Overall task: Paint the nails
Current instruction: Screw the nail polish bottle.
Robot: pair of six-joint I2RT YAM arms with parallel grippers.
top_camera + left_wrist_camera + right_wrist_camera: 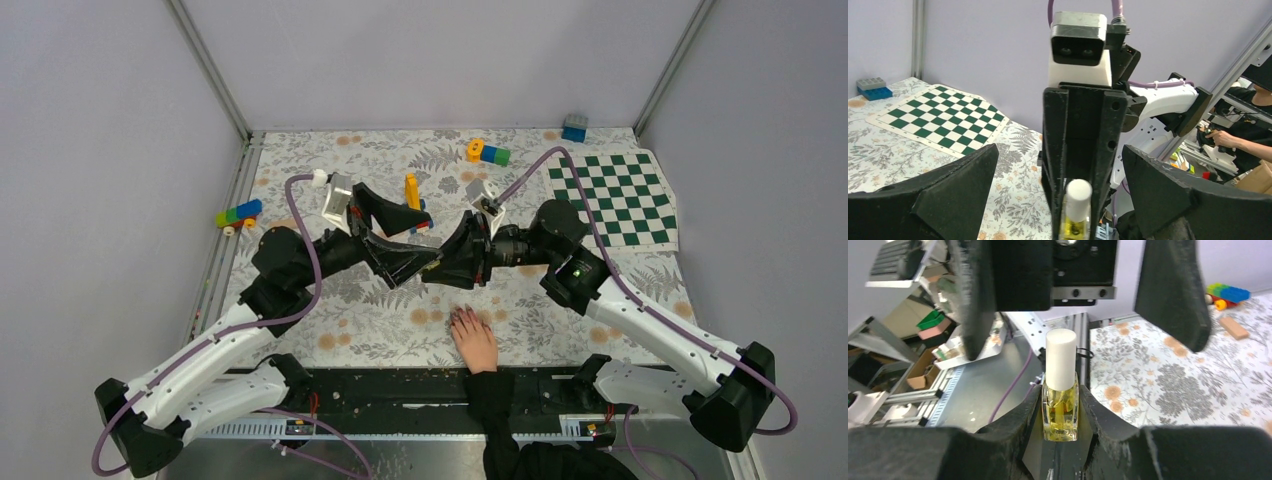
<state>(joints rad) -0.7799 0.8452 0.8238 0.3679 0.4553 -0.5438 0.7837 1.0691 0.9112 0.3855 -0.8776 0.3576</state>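
Note:
A small glass bottle of yellow polish (1060,407) with a white cap (1061,359) stands upright between my right gripper's fingers. My right gripper (1061,394) is shut on the bottle's body, above the middle of the table (452,258). My left gripper (428,243) faces it, open. Its fingers (1172,287) stand wide on either side of the cap without touching it. In the left wrist view the cap (1079,199) sits midway between my open left gripper (1059,150). A pale hand (474,342) with a black sleeve lies flat at the near edge, its dark nails (459,317) pointing away.
A green-and-white chequered mat (615,195) lies at the back right. Toy bricks are scattered: a green-blue one (238,212) at the left, an orange-blue-green one (488,153) at the back, a blue-grey one (574,128) in the far corner, and a yellow one (411,190).

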